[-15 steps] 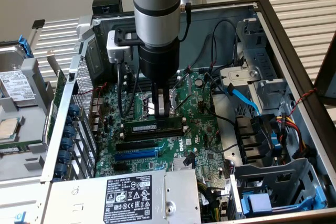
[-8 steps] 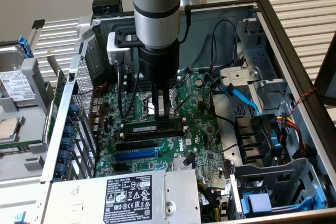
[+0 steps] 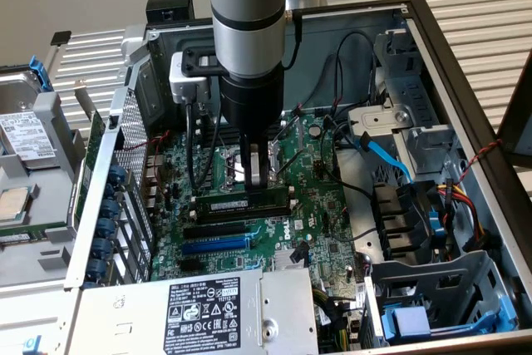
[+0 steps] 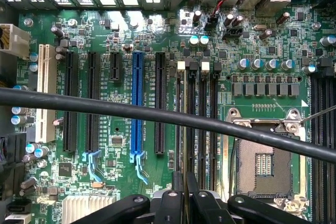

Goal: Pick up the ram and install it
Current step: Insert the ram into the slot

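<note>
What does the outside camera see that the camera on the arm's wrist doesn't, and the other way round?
Exterior view: the arm, the grey power supply, and the ram with its label, below the claw. Wrist view: a white slot and pale blue latches. Both: the green motherboard, its blue slot and the claw.

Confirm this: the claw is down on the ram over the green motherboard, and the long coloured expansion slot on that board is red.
Wrong on the colour: the expansion slot is blue, not red, as the wrist view shows. The rest stands: the claw is down on the ram over the green motherboard.
</note>
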{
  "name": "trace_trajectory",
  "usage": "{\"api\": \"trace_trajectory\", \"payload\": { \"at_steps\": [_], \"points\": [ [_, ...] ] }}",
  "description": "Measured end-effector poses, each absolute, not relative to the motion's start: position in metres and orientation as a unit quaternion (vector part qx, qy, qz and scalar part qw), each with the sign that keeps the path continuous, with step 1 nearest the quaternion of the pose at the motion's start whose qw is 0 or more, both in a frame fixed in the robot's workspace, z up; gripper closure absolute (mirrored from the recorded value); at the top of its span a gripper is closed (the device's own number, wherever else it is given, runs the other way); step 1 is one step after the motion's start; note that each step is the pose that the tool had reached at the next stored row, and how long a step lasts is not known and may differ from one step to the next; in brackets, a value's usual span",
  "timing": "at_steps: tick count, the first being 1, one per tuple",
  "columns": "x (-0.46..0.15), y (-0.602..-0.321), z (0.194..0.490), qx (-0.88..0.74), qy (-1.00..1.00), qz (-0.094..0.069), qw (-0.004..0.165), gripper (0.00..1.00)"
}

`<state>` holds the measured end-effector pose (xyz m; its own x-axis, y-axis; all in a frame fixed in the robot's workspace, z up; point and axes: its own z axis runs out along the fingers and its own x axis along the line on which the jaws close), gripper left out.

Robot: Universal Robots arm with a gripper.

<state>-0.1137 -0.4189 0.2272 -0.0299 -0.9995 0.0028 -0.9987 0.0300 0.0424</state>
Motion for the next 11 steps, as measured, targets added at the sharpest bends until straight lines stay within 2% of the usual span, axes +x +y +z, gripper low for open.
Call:
{"api": "trace_trajectory", "payload": {
  "at_steps": [6,8,9,11],
  "points": [
    [-0.1138,-0.4189,0.2272,0.696,-0.717,-0.014,0.016,0.87],
    [-0.1137,-0.4189,0.2272,0.696,-0.717,-0.014,0.016,0.85],
    [-0.1138,-0.4189,0.2272,0.696,-0.717,-0.014,0.016,0.78],
    [-0.1137,-0.4189,0.2272,0.696,-0.717,-0.014,0.016,0.78]
  ]
}}
